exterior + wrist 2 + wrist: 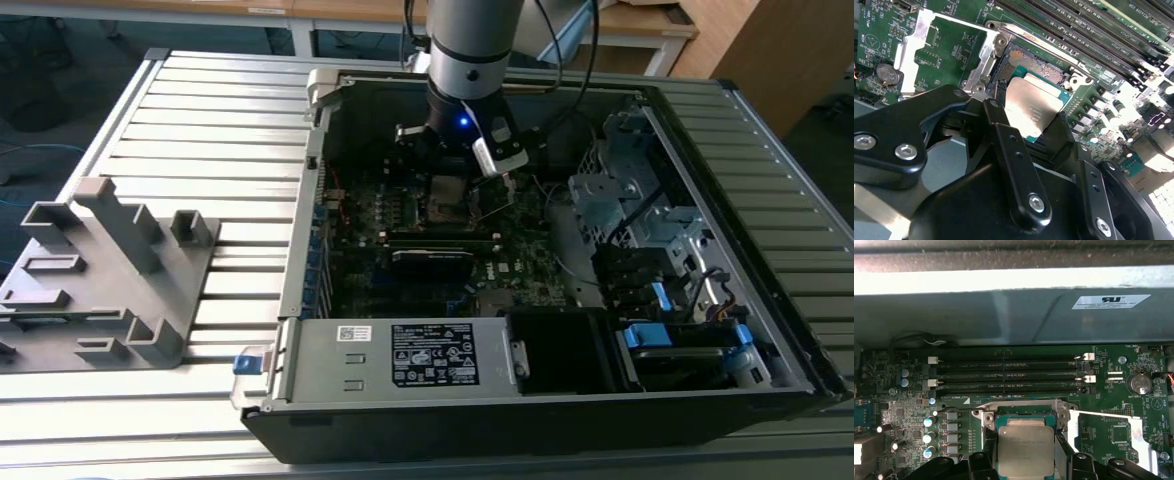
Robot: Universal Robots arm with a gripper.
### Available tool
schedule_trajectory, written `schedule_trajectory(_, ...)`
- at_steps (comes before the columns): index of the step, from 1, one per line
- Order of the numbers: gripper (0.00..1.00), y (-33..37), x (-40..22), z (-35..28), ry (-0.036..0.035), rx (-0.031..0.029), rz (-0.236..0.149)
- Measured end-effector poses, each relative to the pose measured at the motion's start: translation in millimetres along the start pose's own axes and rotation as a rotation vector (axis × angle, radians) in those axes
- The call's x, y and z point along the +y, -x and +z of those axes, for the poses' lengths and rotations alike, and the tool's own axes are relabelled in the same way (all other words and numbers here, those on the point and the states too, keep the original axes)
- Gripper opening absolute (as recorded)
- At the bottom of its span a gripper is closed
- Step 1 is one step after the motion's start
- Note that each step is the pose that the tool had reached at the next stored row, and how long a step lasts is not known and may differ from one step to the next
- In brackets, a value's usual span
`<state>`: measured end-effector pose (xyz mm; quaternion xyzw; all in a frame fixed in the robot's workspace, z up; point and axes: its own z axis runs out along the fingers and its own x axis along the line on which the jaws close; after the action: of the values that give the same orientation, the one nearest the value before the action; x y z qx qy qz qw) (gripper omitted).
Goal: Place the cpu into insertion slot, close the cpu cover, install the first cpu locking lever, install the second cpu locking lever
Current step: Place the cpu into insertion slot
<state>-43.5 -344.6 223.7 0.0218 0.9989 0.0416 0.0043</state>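
My gripper [1025,456] is shut on the cpu [1025,447], a pale silver square with a green edge. One black finger [998,117] presses each of two opposite sides. The cpu [1033,105] sits level right over the insertion slot [1026,416], whose silver rim and contact field [1050,75] show past the chip's far edge. I cannot tell whether the chip rests in the slot. The cpu cover [910,47], a silver frame with a cut-out middle, lies flipped open beside the slot [1136,432]. In the exterior view the gripper [461,168] reaches down into the open computer case over the slot [458,208].
Long black memory slots [1006,375] run just beyond the socket, with a coin battery [1140,384] and a row of capacitors [930,432] nearby. The case wall [1014,315] stands close behind. A power supply box [400,355] fills the case's near end. A grey fixture [100,270] stands at the exterior view's left.
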Motion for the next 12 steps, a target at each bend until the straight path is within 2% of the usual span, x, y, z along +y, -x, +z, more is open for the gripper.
schedule_trajectory(12,0.54,2.0,0.0,2.2,0.0000,0.0000,0.000)
